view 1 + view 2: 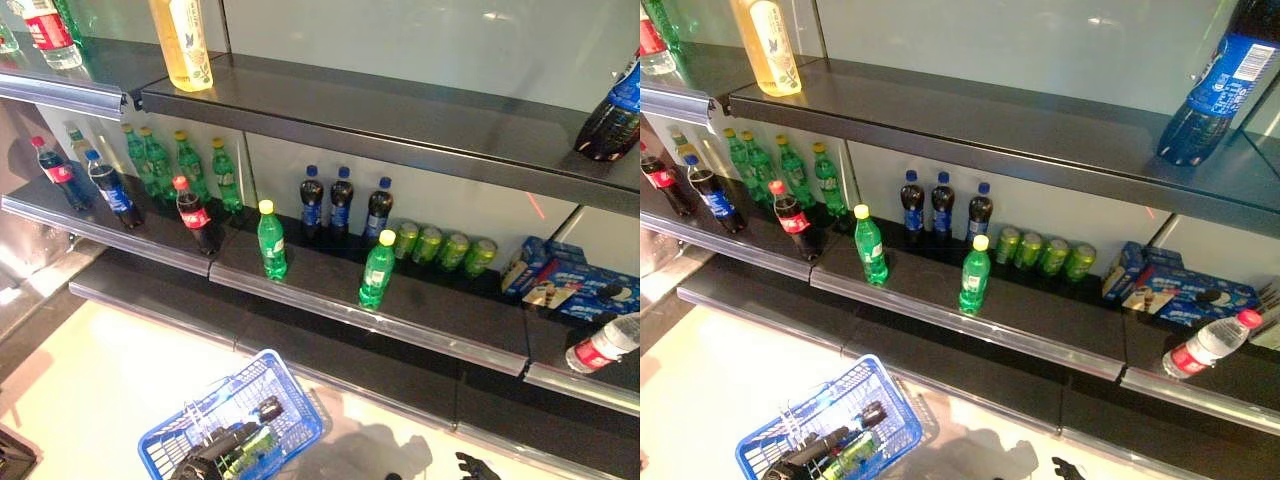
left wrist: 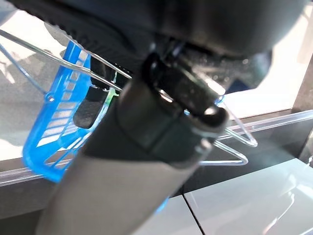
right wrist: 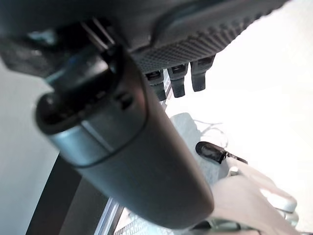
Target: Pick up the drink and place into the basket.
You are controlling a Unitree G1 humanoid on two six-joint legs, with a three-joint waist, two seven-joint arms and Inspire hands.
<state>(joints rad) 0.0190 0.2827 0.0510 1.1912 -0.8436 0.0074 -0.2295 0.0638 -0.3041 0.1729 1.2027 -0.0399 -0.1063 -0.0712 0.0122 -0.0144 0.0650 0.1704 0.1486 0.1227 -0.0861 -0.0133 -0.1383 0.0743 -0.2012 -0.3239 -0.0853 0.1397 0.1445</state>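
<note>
The blue basket [image 1: 262, 402] hangs low in front of the shelves, with the left hand [image 1: 208, 462] at its near edge; the left wrist view shows the fingers [image 2: 188, 93] curled round the wire handle [image 2: 68, 58]. Inside the basket lie a dark-capped bottle [image 1: 262, 410] and a green bottle [image 1: 245, 448]. On the middle shelf [image 1: 400, 310], two green bottles with yellow caps [image 1: 376, 268] stand near the front edge, apart from each other, with three dark blue-labelled bottles [image 1: 341, 203] behind them and green cans [image 1: 443, 247] to the right. The right hand [image 1: 478, 467] shows only at the bottom edge, its fingers straight and holding nothing in the right wrist view.
</note>
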